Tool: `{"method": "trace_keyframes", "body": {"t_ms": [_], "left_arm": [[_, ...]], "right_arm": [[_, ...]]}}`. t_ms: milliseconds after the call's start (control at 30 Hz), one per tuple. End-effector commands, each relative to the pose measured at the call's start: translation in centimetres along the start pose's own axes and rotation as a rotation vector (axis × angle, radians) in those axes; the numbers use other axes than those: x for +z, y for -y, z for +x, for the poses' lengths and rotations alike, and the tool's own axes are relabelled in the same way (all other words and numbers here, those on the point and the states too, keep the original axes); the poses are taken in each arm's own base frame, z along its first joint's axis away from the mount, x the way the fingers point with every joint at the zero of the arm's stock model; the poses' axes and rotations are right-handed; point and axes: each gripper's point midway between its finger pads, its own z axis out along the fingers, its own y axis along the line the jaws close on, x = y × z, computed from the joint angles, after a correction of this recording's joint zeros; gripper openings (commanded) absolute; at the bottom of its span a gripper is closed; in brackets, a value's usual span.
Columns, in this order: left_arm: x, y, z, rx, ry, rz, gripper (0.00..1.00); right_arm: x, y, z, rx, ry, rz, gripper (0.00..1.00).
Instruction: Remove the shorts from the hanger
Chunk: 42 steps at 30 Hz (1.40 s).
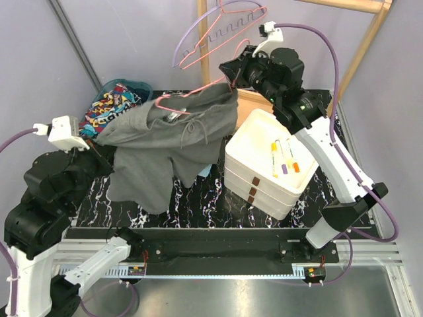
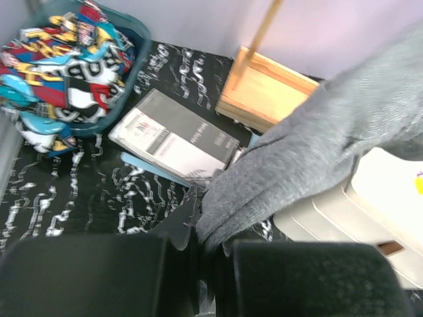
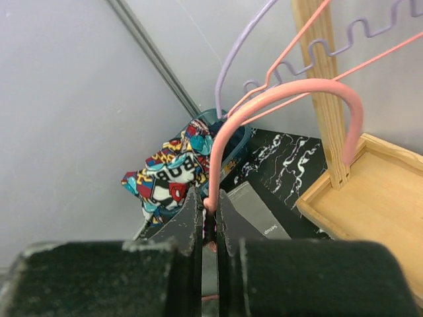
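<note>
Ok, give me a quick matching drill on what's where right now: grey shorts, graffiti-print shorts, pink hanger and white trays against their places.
1. grey shorts
2. graffiti-print shorts
3. pink hanger
4. white trays

A. in the teal basket
B. hook pinched in the right jaws
C. carrying small tubes
D. edge pinched in the left jaws

Pairs: 1-D, 2-A, 3-B, 4-C

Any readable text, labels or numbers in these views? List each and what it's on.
Nothing reads cleanly.
On the grey box: white print on its lid, too blurred to read.
On the graffiti-print shorts: bold cartoon lettering, crumpled and broken up, no whole word legible.
On the tubes lying on the white bin: any labels are too small to read.
</note>
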Motion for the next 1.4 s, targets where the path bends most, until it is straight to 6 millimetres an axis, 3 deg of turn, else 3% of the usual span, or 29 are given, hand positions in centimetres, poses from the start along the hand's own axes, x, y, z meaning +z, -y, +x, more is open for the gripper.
{"method": "trace_keyframes", "body": {"t_ms": [0,100,200,400,433,533,667,800,967,1033,1067,1133,1200,1367], "left_arm": [[-3.5,-3.6,-3.8,-0.065,0.201,-0.138,0.0],[-3.5,-3.7,-3.4,-0.096,0.202,-0.138,0.0],[-3.0,-2.6,-3.2,-0.087,0.186,-0.083,0.0],[-0.6,1.7,-3.2,-0.095,0.131,0.08,0.0],[0.1,2.2,-3.1,-0.091,0.114,0.088,0.0],[0.9,3.3,-3.4,-0.098,0.107,0.119,0.0],[1.7,3.1,-4.3,-0.106,0.127,0.085,0.0],[2.4,2.9,-6.1,-0.109,0.179,0.043,0.0],[3.1,3.9,-10.5,-0.105,0.302,0.036,0.0],[4.2,4.2,-11.5,-0.099,0.323,0.014,0.0],[3.9,4.4,-13.4,-0.116,0.383,0.012,0.0],[4.7,4.7,-14.9,-0.104,0.429,0.0,0.0],[4.9,5.4,-17.7,-0.122,0.526,0.005,0.0],[4.8,6.8,-23.9,-0.086,0.744,-0.002,0.0]], "right_arm": [[-3.0,4.6,-7.6,-0.032,0.231,0.139,0.0],[-3.3,5.6,-7.6,-0.021,0.23,0.156,0.0],[-3.5,4.7,-8.0,-0.015,0.225,0.116,0.0],[-2.6,-1.9,-6.9,0.187,0.109,-0.169,0.0],[-2.6,-3.7,-6.3,0.198,0.081,-0.219,0.0],[-3.4,-6.6,-4.9,0.179,0.025,-0.272,0.0],[-5.3,-7.2,-3.8,0.16,-0.047,-0.248,0.0],[-8.6,-5.5,-3.9,0.104,-0.025,-0.15,0.0],[-12.6,-3.4,-4.3,0.048,0.009,-0.052,0.0],[-14.3,-2.8,-4.7,0.037,0.027,-0.021,0.0],[-15.0,-2.6,-4.6,0.034,0.021,-0.01,0.0],[-16.4,-2.2,-5.0,0.02,0.041,0.014,0.0],[-17.7,-1.7,-5.4,0.012,0.052,0.037,0.0],[-19.6,-1.1,-6.2,-0.017,0.071,0.075,0.0]]}}
